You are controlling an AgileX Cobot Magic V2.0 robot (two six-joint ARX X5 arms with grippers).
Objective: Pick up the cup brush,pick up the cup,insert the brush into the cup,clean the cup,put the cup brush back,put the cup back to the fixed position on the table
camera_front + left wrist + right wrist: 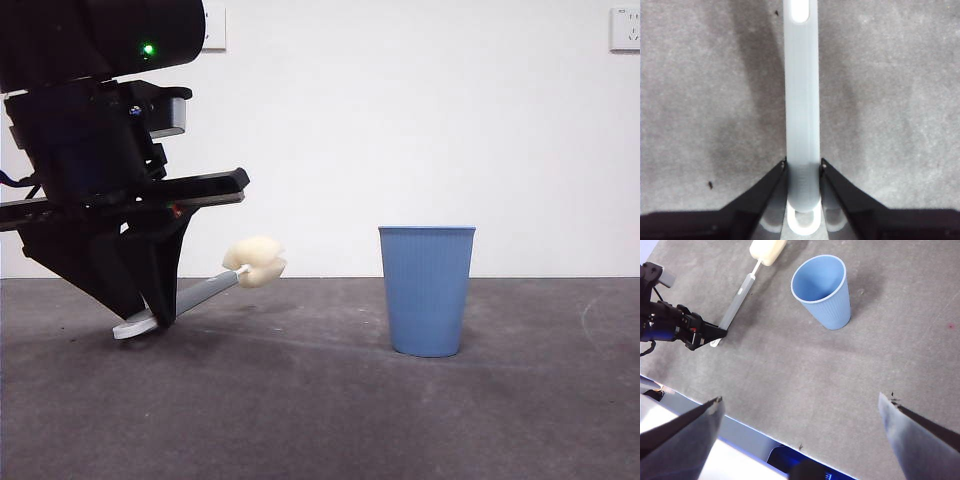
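Observation:
The cup brush (208, 292) is at the left in the front view, tilted, with its cream sponge head (255, 262) raised and its white tip low at the table. My left gripper (150, 318) is shut on the grey handle (801, 100) near that tip, and its jaws press both sides of the handle in the left wrist view. The blue ribbed cup (427, 290) stands upright on the table (300, 410), right of the brush and apart from it. My right gripper (801, 401) is open and empty, high above the table, looking down on the cup (822, 290) and brush (740, 295).
The table's near edge, with a pale strip (740, 432), shows in the right wrist view. A white wall (420, 120) stands behind the table. The left arm's dark body (90, 150) fills the upper left of the front view.

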